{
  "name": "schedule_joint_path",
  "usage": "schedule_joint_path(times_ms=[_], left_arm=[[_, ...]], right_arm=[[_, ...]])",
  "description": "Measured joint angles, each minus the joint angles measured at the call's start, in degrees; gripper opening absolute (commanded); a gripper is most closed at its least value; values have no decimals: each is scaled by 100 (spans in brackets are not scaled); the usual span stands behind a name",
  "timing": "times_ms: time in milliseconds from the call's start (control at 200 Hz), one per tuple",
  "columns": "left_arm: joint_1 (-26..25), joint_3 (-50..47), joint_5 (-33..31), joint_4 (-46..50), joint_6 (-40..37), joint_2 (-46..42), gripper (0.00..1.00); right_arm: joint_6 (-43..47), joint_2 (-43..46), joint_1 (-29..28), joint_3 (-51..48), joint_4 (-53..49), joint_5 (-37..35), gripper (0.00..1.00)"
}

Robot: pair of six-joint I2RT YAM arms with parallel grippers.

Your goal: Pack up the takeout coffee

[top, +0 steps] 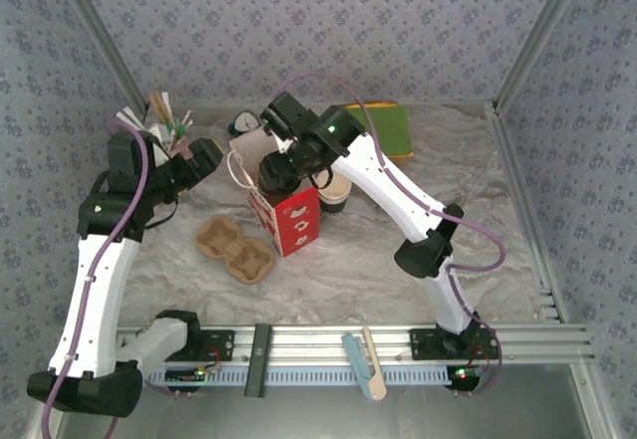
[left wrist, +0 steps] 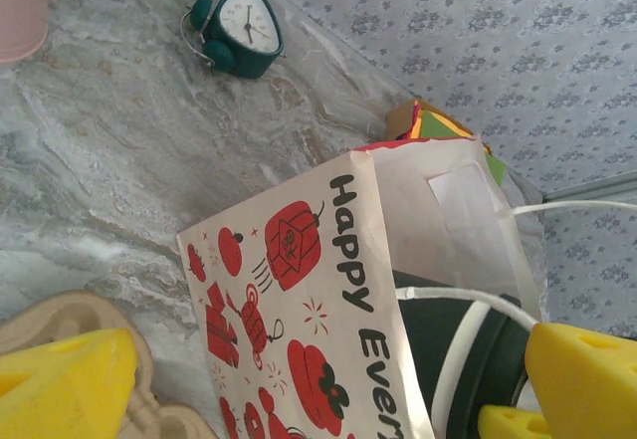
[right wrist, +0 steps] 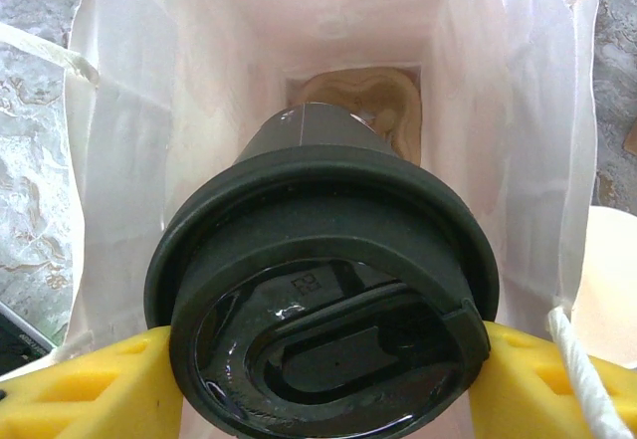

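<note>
A dark paper cup with a round black lid (right wrist: 323, 290) is gripped at the lid's sides by my right gripper (right wrist: 323, 374), whose yellow fingers (right wrist: 90, 389) press on both sides. The cup hangs in the mouth of the open white-and-red paper bag (right wrist: 119, 160), above its floor. From above, the right gripper (top: 274, 172) is over the bag (top: 294, 222). A second dark cup (top: 334, 200) stands on the table just right of the bag. My left gripper (top: 204, 157) is open, left of the bag; its fingers (left wrist: 60, 384) are spread wide before the printed bag side (left wrist: 299, 300).
A brown cardboard cup carrier (top: 236, 248) lies left of the bag in front. A pink cup of straws and sticks (top: 164, 120) and a small green clock (top: 244, 120) stand at the back left. A green book (top: 383, 125) lies at the back.
</note>
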State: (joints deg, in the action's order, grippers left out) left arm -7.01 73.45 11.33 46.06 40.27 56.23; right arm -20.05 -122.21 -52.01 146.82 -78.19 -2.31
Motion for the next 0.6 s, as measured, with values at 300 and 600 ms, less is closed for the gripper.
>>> schedule_joint_path(times_ms=[300,600], left_arm=[[26,-2,7,0,-39,-57,100],[26,-96,31,-133,-37,-55,100]], right_arm=[[4,-234,17,66,-114,-2,68],[44,-243,17,66,-391,-2,68]])
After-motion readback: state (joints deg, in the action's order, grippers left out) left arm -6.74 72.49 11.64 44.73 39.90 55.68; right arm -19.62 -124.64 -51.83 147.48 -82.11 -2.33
